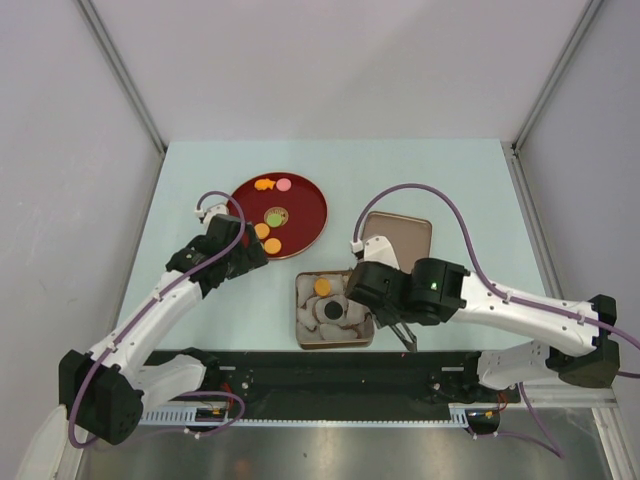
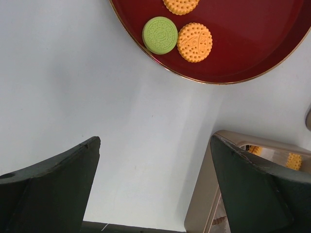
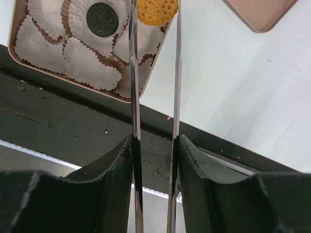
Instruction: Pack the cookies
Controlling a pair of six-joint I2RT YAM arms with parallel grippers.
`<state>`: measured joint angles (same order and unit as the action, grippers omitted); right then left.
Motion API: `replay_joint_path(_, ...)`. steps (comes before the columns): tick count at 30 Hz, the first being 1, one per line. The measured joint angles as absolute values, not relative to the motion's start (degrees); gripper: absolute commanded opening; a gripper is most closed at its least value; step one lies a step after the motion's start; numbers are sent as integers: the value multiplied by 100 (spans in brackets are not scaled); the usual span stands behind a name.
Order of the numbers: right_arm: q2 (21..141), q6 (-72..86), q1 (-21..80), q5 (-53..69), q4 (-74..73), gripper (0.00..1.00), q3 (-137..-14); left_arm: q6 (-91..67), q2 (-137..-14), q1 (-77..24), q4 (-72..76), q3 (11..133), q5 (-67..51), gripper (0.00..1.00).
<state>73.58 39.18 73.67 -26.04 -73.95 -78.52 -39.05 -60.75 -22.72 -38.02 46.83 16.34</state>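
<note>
Several cookies lie on the red plate (image 1: pixel 305 205): orange ones (image 1: pixel 264 184), a pink one (image 1: pixel 284 184) and a green one (image 1: pixel 273 215). My left gripper (image 1: pixel 247 256) hangs open beside the plate's near edge. In its wrist view the green cookie (image 2: pixel 160 35) and an orange one (image 2: pixel 194 42) show ahead of the left gripper (image 2: pixel 155 141). My right gripper (image 3: pixel 155 141) is shut on metal tongs (image 3: pixel 133 87). Their blades flank an orange cookie (image 3: pixel 155 12) over the tin (image 3: pixel 142 85). A dark cookie (image 3: pixel 102 19) sits in a paper cup.
The tin (image 1: pixel 300 335) of white paper cups stands at the near edge between the arms. Its lid (image 1: pixel 397 238) lies behind the right arm. A black rail (image 3: pixel 58 116) runs along the table's front.
</note>
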Motion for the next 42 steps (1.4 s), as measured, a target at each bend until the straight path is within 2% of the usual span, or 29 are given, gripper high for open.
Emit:
replay_joint_path(14, 7314, 4333, 7780, -2456, -7647, 36, -7756, -3905, -6180, -2270, -3782, 4681, 1566, 100)
replay_joint_path(19, 7317, 4412, 7828, -2434, -7653, 46, -7651, -3905, -6189, -2270, -3782, 4681, 1525, 100)
replay_joint_path(27, 7317, 4482, 7828, -2425, -7669, 52, -7638, -3905, -6189, -2270, -3782, 4681, 1483, 100)
replay_joint_path(42, 7317, 4497, 7832, -2416, -7535, 50, -7638, -3905, -6189, -2270, -3778, 4661, 1483, 100)
